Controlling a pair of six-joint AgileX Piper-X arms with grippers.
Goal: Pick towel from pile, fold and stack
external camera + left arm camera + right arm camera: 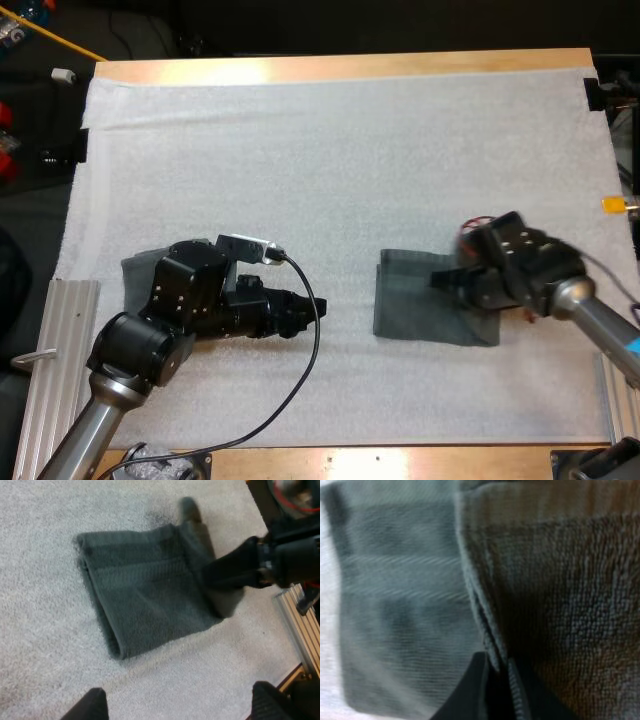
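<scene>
- The folded towel point(425, 305) is lying, its right-hand part lifted, on the white mat point(330, 150), right of the mat's middle and nearer its near edge than its far one.
- The right gripper point(447, 281) is sitting at that towel's right-hand part, reaching in from the mat's right edge.
- It is gripping the towel: in the right wrist view a hemmed edge of the cloth is running in right beside one black finger point(470, 690), and a raised layer is hanging close over the rest.
- The second finger is showing on the other side of the hemmed edge.
- The left gripper point(181, 702) is hovering over bare mat near the near edge, pointing towards the folded towel and well apart from it.
- Its fingers point(92, 706) are standing wide apart, holding nothing.
- A second towel point(140, 272) is peeking out near the mat's left edge; the left arm is covering most of it, so its shape is hard to make out.
- The wooden table point(350, 66) is showing as a strip along the far edge of the mat.
</scene>
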